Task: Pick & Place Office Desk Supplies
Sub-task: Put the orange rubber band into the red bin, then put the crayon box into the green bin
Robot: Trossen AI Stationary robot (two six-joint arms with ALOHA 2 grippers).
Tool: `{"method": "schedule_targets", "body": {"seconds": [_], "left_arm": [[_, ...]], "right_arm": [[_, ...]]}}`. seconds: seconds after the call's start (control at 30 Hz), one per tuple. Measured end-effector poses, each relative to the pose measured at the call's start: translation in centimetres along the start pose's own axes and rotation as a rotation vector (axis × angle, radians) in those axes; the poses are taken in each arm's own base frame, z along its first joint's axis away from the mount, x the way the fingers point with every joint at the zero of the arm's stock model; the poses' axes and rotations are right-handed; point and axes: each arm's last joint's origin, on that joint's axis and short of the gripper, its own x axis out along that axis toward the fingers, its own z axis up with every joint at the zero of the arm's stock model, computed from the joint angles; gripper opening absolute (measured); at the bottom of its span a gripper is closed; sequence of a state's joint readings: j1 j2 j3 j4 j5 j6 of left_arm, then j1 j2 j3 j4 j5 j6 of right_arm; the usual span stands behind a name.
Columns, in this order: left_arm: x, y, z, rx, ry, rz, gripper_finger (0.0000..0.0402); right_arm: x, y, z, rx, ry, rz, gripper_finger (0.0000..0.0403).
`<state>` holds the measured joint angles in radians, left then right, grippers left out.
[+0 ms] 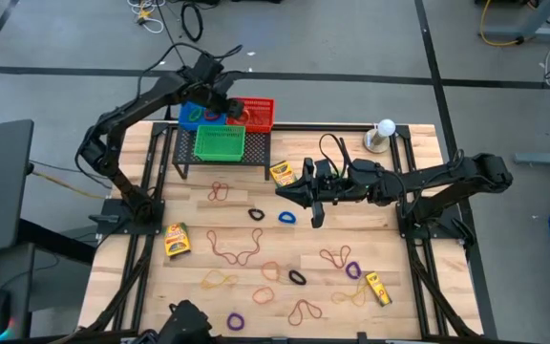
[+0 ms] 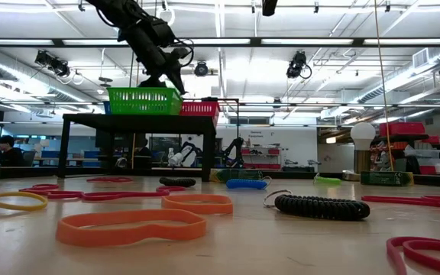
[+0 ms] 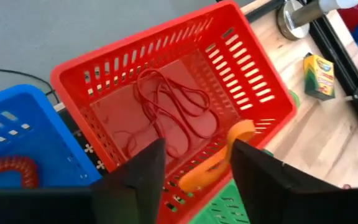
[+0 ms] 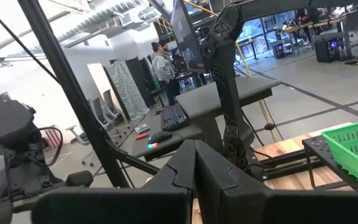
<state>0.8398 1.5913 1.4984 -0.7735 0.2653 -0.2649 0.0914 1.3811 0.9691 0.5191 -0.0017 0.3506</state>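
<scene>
My left gripper [image 3: 194, 149] stands open above the red basket [image 3: 104, 68], slanting down at its near wall; the high view also shows the left gripper [image 1: 229, 107] there. An orange rubber band [image 3: 216, 162] sits between the spread fingers, over the basket's near wall. Red bands [image 3: 166, 106] lie on the basket's floor. My right gripper [image 1: 285, 194] hovers shut over the table's middle, level, holding nothing. Many bands, such as a blue one [image 1: 285, 217], and yellow crayon boxes [image 1: 176, 239] [image 1: 281, 173] [image 1: 378, 288] lie on the table. My left gripper has the orange band's upper end [image 3: 244, 129] right at the tip of one finger [image 3: 253, 162]. Whether the finger still touches the band, I cannot tell. The band's lower end [image 3: 188, 180] is down by the red basket's near wall.
The red basket stands with a blue basket [image 1: 192, 116] and a green basket [image 1: 220, 142] on a black shelf at the table's far left. A white ball on a round base [image 1: 381, 134] stands at the far right. People stand by a desk beyond the table.
</scene>
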Motion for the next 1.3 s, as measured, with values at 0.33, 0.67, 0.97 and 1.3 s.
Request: {"method": "schedule_targets", "body": {"seconds": [0.33,0.67,0.97,1.3], "left_arm": [[-2.6,0.1,1.8,-0.083,-0.055,0.010,0.0206],[-1.1,2.3,2.0,-0.260,0.016,-0.012,0.0198],[0.0,-0.1,1.4,0.126,0.022,0.106,0.0135],[-0.1,-2.2,0.7,0.504,0.039,0.174,0.0007]], "right_arm": [[0.0,0.0,0.0,-0.008,0.000,0.000,0.0009],[0.0,0.0,0.0,-0.034,0.000,0.000,0.0009],[0.0,0.0,0.0,-0.050,0.000,0.000,0.0009],[-0.1,-1.9,0.1,0.024,0.006,-0.144,0.0004]]}}
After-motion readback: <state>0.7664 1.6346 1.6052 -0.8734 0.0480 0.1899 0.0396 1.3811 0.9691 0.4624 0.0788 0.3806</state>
